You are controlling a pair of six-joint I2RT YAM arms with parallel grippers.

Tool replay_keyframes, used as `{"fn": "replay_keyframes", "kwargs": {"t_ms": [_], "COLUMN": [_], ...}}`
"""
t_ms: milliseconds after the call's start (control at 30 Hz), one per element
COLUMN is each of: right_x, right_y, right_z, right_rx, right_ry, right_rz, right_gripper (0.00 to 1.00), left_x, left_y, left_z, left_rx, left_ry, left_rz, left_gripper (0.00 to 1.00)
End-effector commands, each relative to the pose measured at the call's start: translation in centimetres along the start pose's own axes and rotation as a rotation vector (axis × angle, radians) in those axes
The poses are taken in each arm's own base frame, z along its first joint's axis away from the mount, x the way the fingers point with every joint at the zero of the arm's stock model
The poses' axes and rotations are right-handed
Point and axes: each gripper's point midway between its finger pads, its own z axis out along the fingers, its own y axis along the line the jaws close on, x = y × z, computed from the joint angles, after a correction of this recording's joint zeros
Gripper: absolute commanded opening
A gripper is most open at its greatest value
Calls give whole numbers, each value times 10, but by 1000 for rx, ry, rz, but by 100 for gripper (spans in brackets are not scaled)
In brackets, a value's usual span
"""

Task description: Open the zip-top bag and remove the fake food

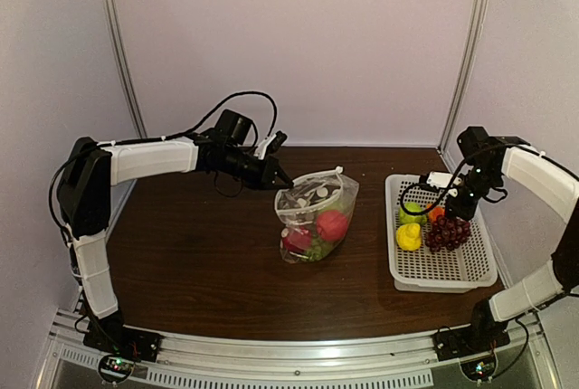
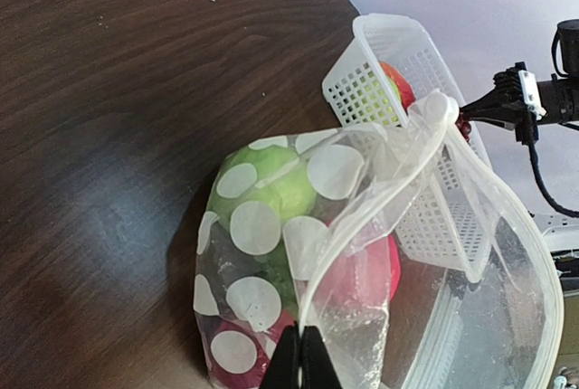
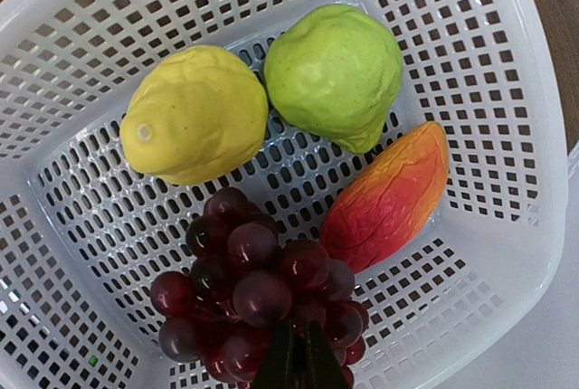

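Observation:
The zip-top bag, clear with white dots, stands mid-table with its mouth open. It holds a red fruit, a green fruit and other pieces. My left gripper is shut on the bag's rim, seen in the left wrist view. The white basket holds a yellow lemon, a green pear, an orange-red piece and a purple grape bunch. My right gripper is shut on the top of the grape bunch, low over the basket.
The basket sits at the table's right edge, right of the bag, and also shows behind the bag in the left wrist view. Light walls and metal posts enclose the table at the back and sides. Dark wood table lies left of the bag.

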Motion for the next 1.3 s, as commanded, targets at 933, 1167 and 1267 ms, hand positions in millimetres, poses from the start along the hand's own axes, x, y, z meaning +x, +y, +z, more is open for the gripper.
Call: {"fn": "replay_keyframes", "kwargs": {"t_ms": [933, 1167, 1267], "right_x": [-296, -274, -262], "right_y": [120, 156, 157], "right_z": [-81, -38, -28], "right_rx": [-181, -256, -262], "right_ry": [-460, -292, -254], "right_rz": [-456, -532, -534], "right_gripper": [41, 25, 23], "left_x": [-12, -9, -9], "left_y": [-43, -35, -31], "left_z": [-5, -2, -1], "left_rx": [157, 131, 113], "left_ry": [-26, -29, -29], "left_rz": [72, 47, 39], "left_gripper": [0, 0, 0]}}
